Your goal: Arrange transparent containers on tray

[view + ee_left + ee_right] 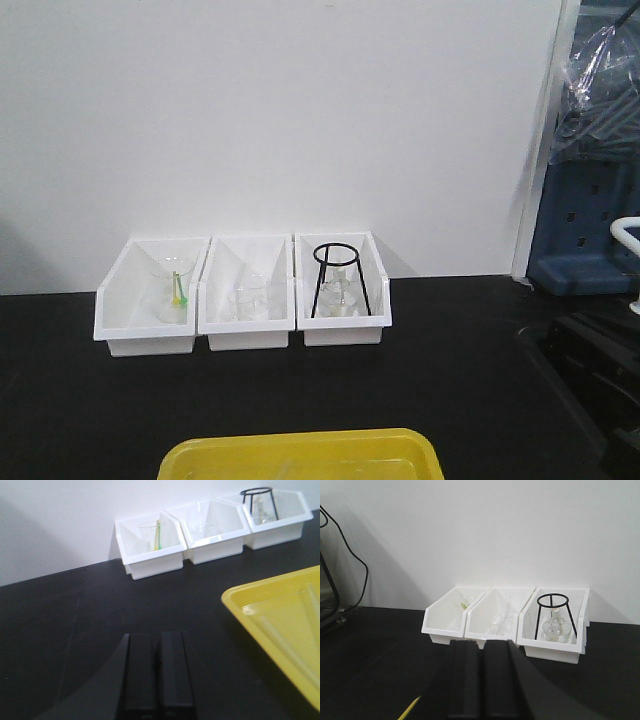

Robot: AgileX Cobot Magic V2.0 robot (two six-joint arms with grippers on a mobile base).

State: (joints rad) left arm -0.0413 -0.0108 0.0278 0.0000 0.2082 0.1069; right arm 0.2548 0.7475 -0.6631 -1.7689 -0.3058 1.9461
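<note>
Front view: we list a yellow tray at the near edge of the black table, and faint pale streaks inside it that may be the glass tubes, too blurred to confirm. Far behind stand three white bins in a row against the wall: the left holds a beaker with a green stick, the middle a beaker, the right a black wire stand over glassware. Only the right pincer shows here.

Left wrist view: we note the left pincer at the near edge, its two black fingers pressed together, holding nothing. The tray lies to its right, apart from it. Two clear tubes lie inside on the tray floor, one long and slanted, the other at the far right edge.

Right wrist view: we note the right pincer, fingers closed together, holding nothing. A sliver of the tray's rim shows near left of it; the tubes are out of sight. The bins stand beyond.
</note>
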